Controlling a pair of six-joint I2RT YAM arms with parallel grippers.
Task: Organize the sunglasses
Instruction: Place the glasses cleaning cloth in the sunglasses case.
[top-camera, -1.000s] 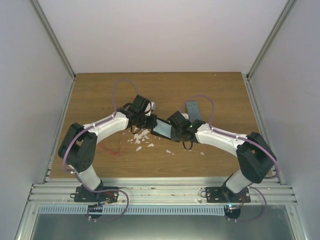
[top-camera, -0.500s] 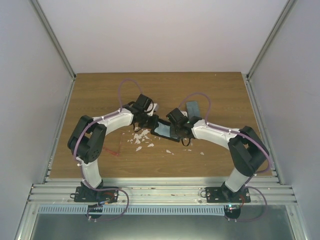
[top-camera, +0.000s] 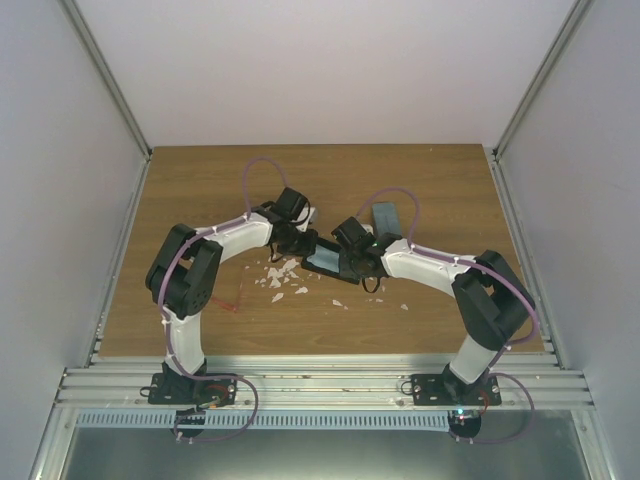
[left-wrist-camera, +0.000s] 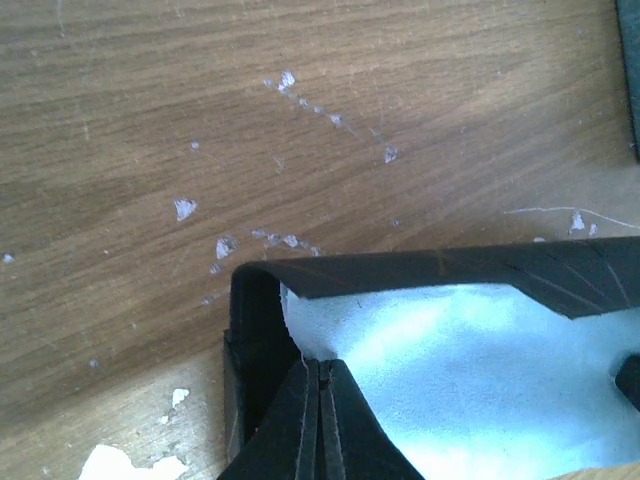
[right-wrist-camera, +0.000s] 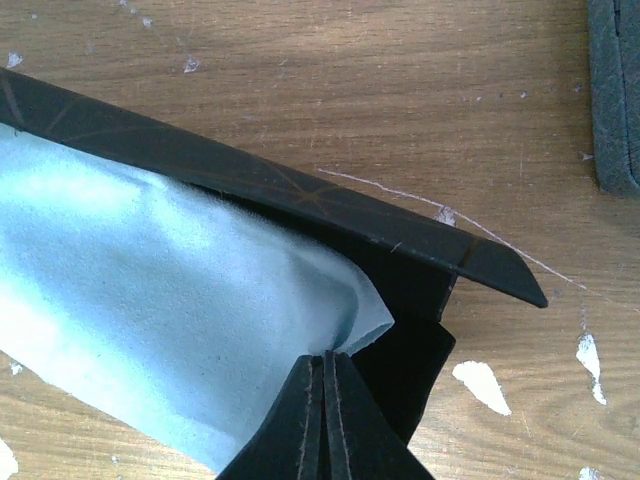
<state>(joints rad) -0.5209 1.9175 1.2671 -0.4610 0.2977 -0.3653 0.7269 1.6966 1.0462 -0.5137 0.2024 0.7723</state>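
Note:
An open black case (top-camera: 318, 244) lies at mid-table with a light-blue cloth (top-camera: 323, 261) spread inside it. My left gripper (top-camera: 303, 243) is shut at the case's left end, its tip (left-wrist-camera: 320, 362) touching the cloth (left-wrist-camera: 460, 370) beside the black wall (left-wrist-camera: 255, 330). At the right end my right gripper (top-camera: 345, 262) is also shut, and the cloth (right-wrist-camera: 150, 270) puckers at its tip (right-wrist-camera: 325, 355) under the black flap (right-wrist-camera: 300, 195). I cannot tell whether either tip pinches the cloth. The sunglasses are hidden from every view.
A grey-blue oblong case (top-camera: 387, 218) lies just behind the right wrist, and its edge (right-wrist-camera: 615, 90) shows at the right wrist view's upper right. White flakes (top-camera: 280, 280) are scattered on the wooden table (top-camera: 200, 190) near the left gripper. Walls enclose three sides.
The left arm's elbow has swung rightward toward the centre, and the right arm's elbow has shifted slightly left. Both grippers stayed shut at the case's ends.

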